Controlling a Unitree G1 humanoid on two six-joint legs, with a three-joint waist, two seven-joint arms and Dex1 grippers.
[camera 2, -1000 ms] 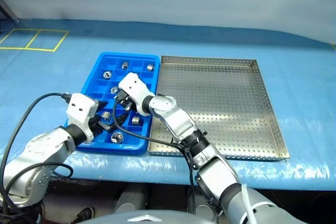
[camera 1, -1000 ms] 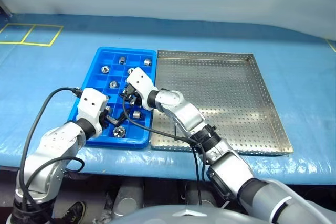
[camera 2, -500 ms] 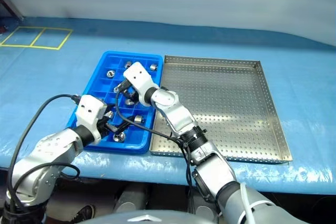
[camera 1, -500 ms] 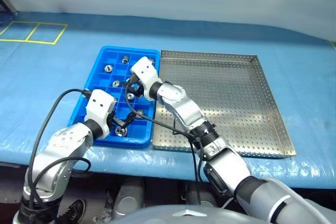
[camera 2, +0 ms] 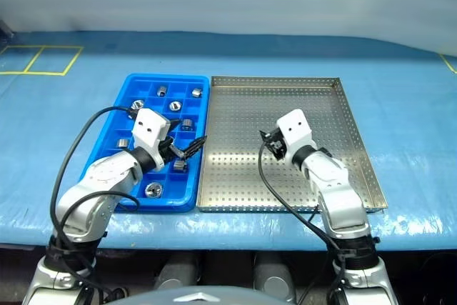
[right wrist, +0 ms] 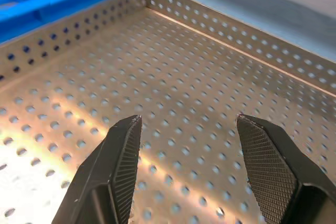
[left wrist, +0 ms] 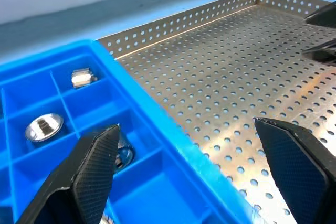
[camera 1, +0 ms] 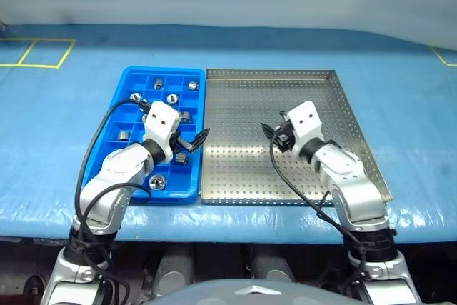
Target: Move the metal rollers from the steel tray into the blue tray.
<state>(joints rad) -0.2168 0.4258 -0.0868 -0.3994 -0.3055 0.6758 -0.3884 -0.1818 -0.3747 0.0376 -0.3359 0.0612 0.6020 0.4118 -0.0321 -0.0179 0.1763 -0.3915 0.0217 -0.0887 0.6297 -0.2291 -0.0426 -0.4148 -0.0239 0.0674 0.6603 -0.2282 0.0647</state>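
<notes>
Left tool (camera 1: 191,142): fingers (left wrist: 92,169) spread wide, nothing between them, touching nothing. It hangs over the seam between the two trays, one finger above the blue tray (camera 1: 107,137), the other above the steel tray (camera 1: 343,108).

Right tool (camera 1: 275,133): fingers (right wrist: 123,153) clearly apart, empty, hovering above the perforated floor near the middle of the steel tray, no contact visible.

Metal rollers (camera 1: 171,97): all sit in compartments of the blue tray, beside and beyond the left tool; one (left wrist: 44,127) lies just past its finger, another (left wrist: 83,77) one cell further. The trays sit edge to edge on the blue-covered surface (camera 1: 64,98).
</notes>
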